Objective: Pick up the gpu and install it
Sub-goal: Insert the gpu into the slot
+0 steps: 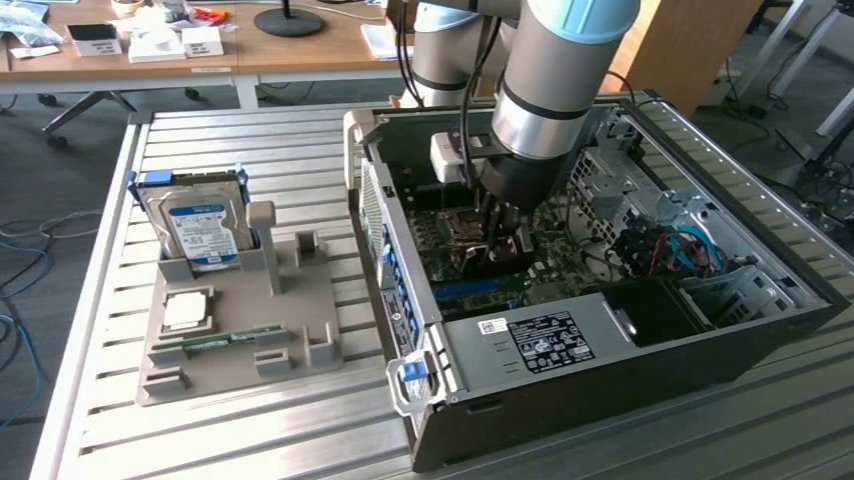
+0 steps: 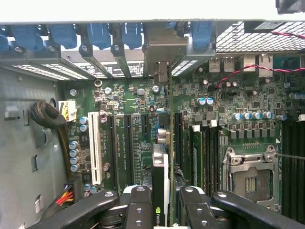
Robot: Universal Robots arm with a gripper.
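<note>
The gripper [image 2: 161, 210] sits closest to the wrist camera. Its black jaws are partly closed, one on each side of the gpu [image 2: 160, 167], and they hold it edge-on. The card hangs inside the open computer case [image 1: 601, 360], over the motherboard [image 2: 214, 95]. It lies between the long black expansion slots [image 2: 117, 148] and the upright memory slots [image 2: 195, 152]. In the exterior view the arm reaches straight down into the case, and the gpu [image 1: 487, 262] is a dark shape under the gripper [image 1: 505, 238].

The pick-up looks done and the install is in hand. Whether the card's lower edge has entered a slot is hidden by the card itself. Seating it calls for that edge to stay in line with the slot, and for the end bracket [image 2: 164, 50] to meet a rear opening under the blue clips [image 2: 100, 36].

From this angle the gpu is a thin green board with a dark cooler face, a small green logo near the jaws, and a grey metal end piece at the far end.

A hard drive [image 1: 200, 225] stands in a grey holder [image 1: 234, 340] on the worktop [image 1: 240, 430].
</note>
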